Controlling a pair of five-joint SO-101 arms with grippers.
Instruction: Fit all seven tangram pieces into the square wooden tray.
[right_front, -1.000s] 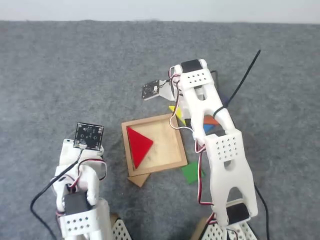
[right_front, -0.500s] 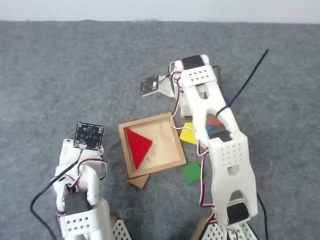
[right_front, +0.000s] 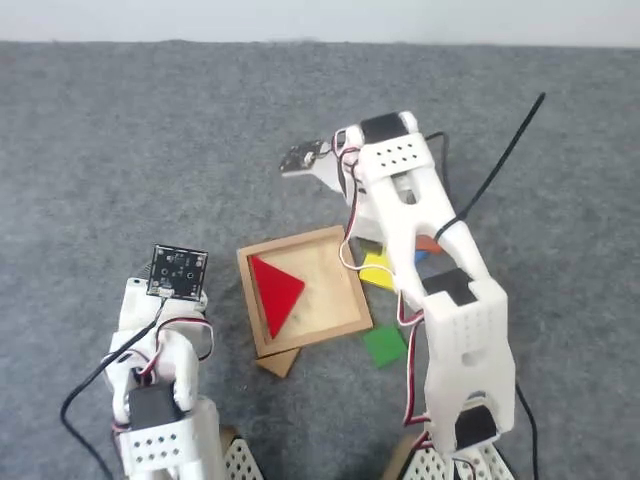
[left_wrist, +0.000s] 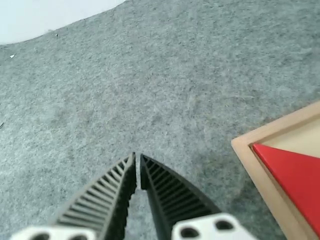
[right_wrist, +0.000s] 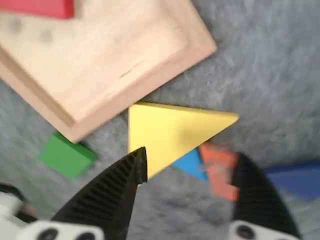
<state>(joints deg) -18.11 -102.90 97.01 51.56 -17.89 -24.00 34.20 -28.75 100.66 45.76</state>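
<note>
Grey felt mat under everything. Right gripper hangs over the yellow triangle, fingers spread wide and holding nothing. Left gripper is pinched together on nothing, over bare felt near a tray corner. Square wooden tray sits mid-mat, with the red triangle inside along the left arm's side. Yellow triangle lies on felt just beside the tray (outside it). Green piece and tan triangle lie by the tray's near edge. Orange piece and blue piece touch the yellow.
</note>
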